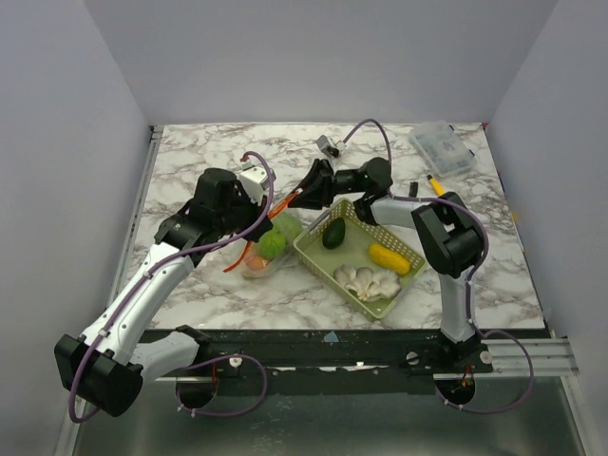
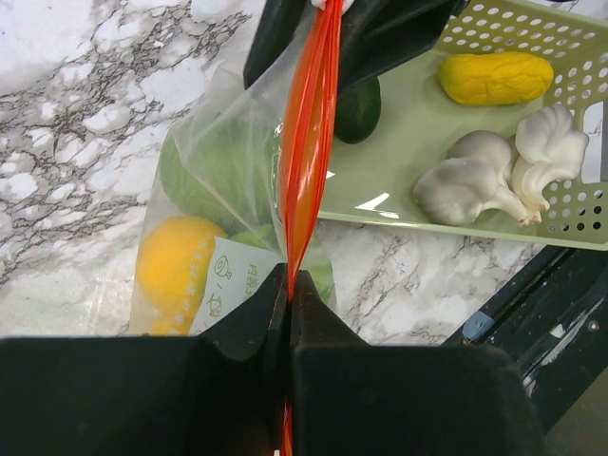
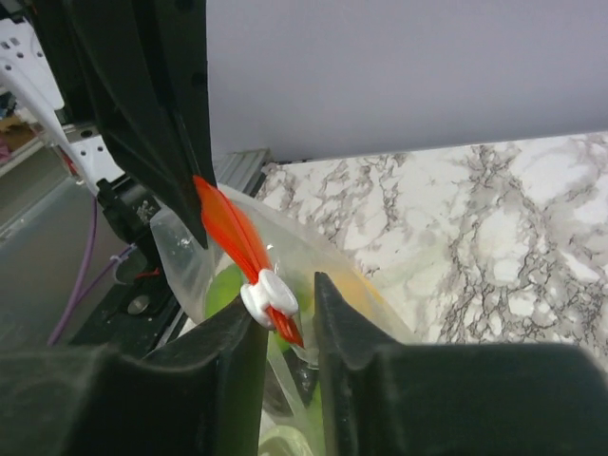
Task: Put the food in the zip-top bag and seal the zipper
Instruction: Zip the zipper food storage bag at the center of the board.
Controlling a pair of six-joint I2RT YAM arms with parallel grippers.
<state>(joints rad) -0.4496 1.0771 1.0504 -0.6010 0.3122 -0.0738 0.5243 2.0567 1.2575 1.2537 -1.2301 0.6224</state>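
The zip-top bag (image 1: 263, 249) hangs over the table with green (image 2: 220, 171) and yellow food (image 2: 176, 261) inside. Its orange-red zipper (image 2: 306, 142) is stretched taut between my two grippers. My left gripper (image 2: 288, 277) is shut on the zipper partway along; it also shows in the top view (image 1: 268, 217). My right gripper (image 3: 290, 304) is at one end (image 1: 303, 196), its jaws a narrow gap apart. The white slider (image 3: 269, 296) rests against its left finger. A dark avocado (image 1: 333, 233), a yellow piece (image 1: 389, 257) and white garlic bulbs lie in the basket.
The pale green mesh basket (image 1: 304, 250) stands just right of the bag, under the right arm. A rigid clear lidded box (image 1: 442, 147) is at the back right, a yellow marker pen (image 1: 435, 185) near it. The small grey object (image 1: 328, 145) at the back is the right arm's wrist camera.
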